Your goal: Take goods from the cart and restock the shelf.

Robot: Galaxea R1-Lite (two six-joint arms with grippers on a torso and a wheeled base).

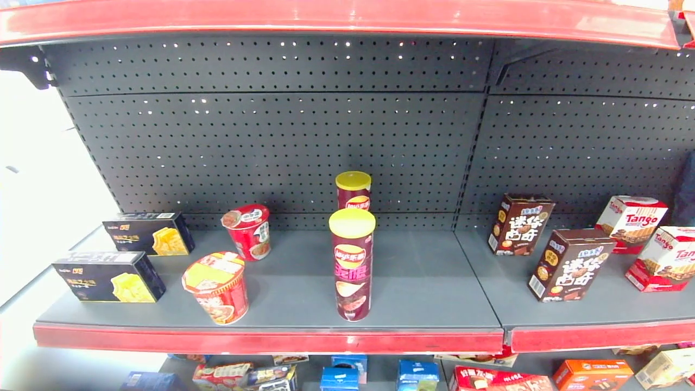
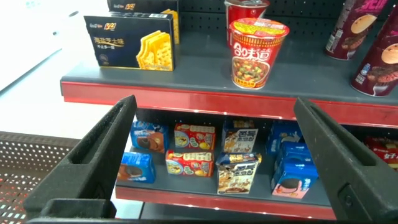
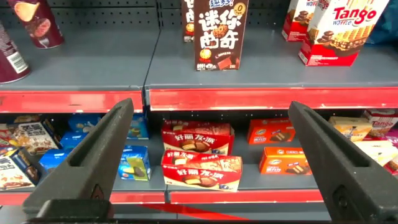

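The grey shelf (image 1: 429, 282) with a red front lip carries goods in pairs. Two tall chip cans (image 1: 352, 271) with yellow lids stand one behind the other in the middle. Two red cup noodles (image 1: 218, 288) are left of them, and two black snack boxes (image 1: 111, 277) lie farther left. Brown cookie boxes (image 1: 570, 265) and red-and-white wafer boxes (image 1: 665, 259) stand on the right. My left gripper (image 2: 214, 106) hangs open and holds nothing, in front of the shelf lip below a cup noodle (image 2: 256, 51). Likewise open and holding nothing, my right gripper (image 3: 211, 106) faces the lip below a cookie box (image 3: 217, 32).
A lower shelf (image 2: 205, 193) holds several small blue and red packs and boxes (image 3: 202, 163). Grey wire mesh (image 2: 31, 155) shows beside the left gripper. An upper red shelf edge (image 1: 336, 16) overhangs the pegboard back wall. Bare shelf floor lies between the cans and the cookie boxes.
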